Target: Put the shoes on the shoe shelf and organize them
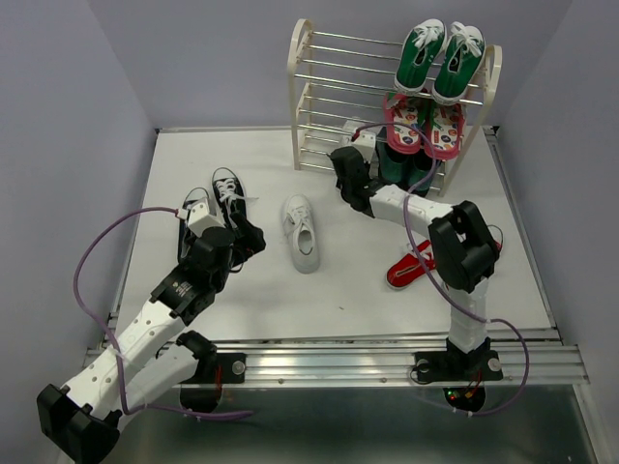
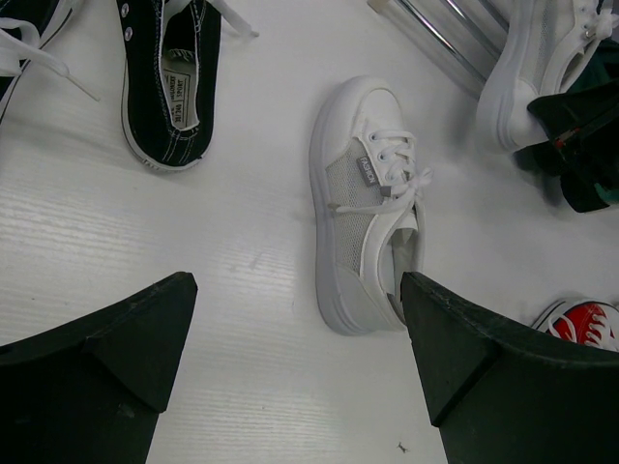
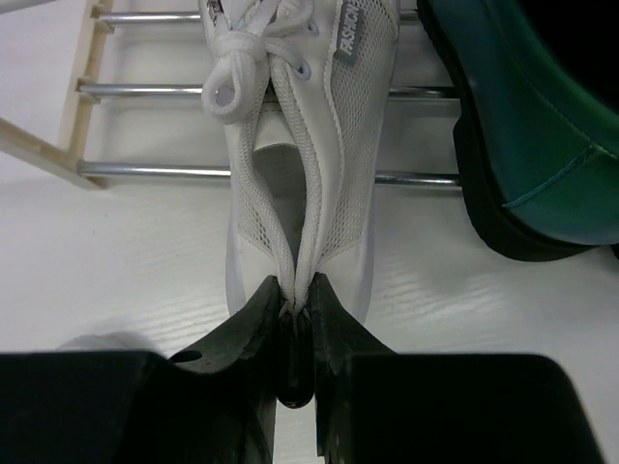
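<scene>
One white sneaker (image 1: 302, 232) lies on the table, and in the left wrist view (image 2: 368, 203) it sits just ahead of my open, empty left gripper (image 2: 300, 329), which shows in the top view (image 1: 256, 237). My right gripper (image 3: 298, 300) is shut on the heel of the second white sneaker (image 3: 300, 145), whose toe rests over the bottom rods of the cream shoe shelf (image 3: 145, 172). From above, that gripper (image 1: 346, 155) is at the shelf (image 1: 302, 87) foot. Two black sneakers (image 1: 227, 191) lie at the left. Two red sneakers lie by the right arm.
Green sneakers (image 1: 440, 58) stand on the shelf's top tier, pink patterned shoes (image 1: 426, 126) on a middle tier, and dark green boots (image 3: 522, 126) on the bottom right, next to the held shoe. The shelf's left half holds no shoes.
</scene>
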You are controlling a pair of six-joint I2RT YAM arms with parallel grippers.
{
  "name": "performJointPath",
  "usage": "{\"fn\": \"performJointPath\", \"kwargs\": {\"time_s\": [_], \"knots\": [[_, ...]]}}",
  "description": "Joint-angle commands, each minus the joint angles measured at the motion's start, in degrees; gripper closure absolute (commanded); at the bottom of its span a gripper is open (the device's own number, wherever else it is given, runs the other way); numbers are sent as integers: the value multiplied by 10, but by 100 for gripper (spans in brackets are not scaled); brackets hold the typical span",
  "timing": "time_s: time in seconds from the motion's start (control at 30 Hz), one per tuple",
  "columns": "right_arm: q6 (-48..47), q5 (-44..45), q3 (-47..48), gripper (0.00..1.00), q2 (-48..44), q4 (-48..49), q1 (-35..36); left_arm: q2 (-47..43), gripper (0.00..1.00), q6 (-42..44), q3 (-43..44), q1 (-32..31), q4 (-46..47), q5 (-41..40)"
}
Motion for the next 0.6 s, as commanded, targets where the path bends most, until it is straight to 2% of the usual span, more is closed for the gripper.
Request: {"fn": "performJointPath", "kwargs": {"time_s": [0.0,0.57], "knots": [[8,31,55,99,9,51,-19,2,1,6,-6,2,18,-4],[-30,-17,85,99,53,120,-51,23,1,10,-4,2,20,-3]]}}
